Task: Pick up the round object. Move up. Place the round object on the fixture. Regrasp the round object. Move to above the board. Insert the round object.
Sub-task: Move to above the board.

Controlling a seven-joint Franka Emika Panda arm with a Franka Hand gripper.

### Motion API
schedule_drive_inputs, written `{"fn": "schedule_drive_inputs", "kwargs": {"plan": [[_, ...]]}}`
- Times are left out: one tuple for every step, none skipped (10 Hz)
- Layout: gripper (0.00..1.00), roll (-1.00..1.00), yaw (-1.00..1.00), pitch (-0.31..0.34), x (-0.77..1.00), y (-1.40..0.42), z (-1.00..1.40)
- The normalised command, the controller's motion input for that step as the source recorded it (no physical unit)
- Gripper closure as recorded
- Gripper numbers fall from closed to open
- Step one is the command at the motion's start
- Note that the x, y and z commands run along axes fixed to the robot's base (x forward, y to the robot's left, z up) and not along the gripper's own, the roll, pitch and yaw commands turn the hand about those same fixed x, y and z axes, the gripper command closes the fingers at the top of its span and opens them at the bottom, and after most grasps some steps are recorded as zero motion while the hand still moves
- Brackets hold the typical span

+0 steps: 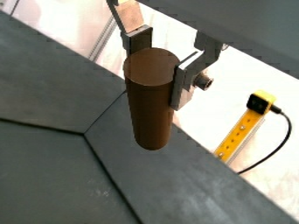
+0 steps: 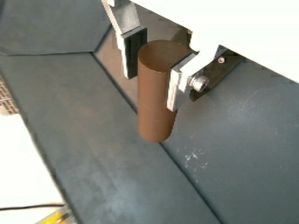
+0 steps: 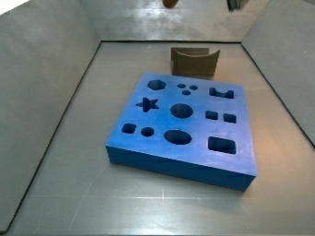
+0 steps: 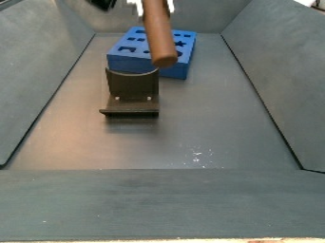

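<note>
- Peg point(image 1: 149, 98) in both wrist views point(image 2: 159, 92) hangs tilted, pinched near its top by the gripper point(image 1: 158, 63) fingers point(image 2: 132, 48).
- Side view: board point(image 3: 185, 129) lies before the fixture point(image 3: 194, 62).
- Side view: peg point(image 4: 159, 33) is raised above the fixture point(image 4: 132, 90).

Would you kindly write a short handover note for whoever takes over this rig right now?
Gripper: shut on the round object, gripping its upper end, peg hanging down, raised well off the floor.
Fixture: on the floor beside the board, notch empty.
Board: no peg in any hole.
Done: peg picked up and lifted.
Left: I cannot tell if the fixture regrasp has happened; then move above the board and insert.
</note>
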Motion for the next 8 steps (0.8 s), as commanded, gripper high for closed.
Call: {"fn": "schedule_drive_inputs", "kwargs": {"plan": [[1.0,-0.03,-0.15,-0.11,-0.17,0.11,1.0],[1.0,-0.02,-0.15,-0.059,-0.17,0.1,1.0],[1.0,-0.02,-0.15,0.012,-0.15,0.09,0.96],[1.0,-0.01,-0.13,0.076,-0.1,0.05,0.72],[1.0,-0.02,-0.11,0.106,-0.08,0.04,0.59],[1.0,-0.03,-0.07,0.165,-0.04,0.01,0.28],[1.0,-1.0,-0.18,-0.131,-0.2,-1.0,-0.28],[1.0,-1.0,-0.17,-0.13,-0.19,-1.0,-0.31]]}}
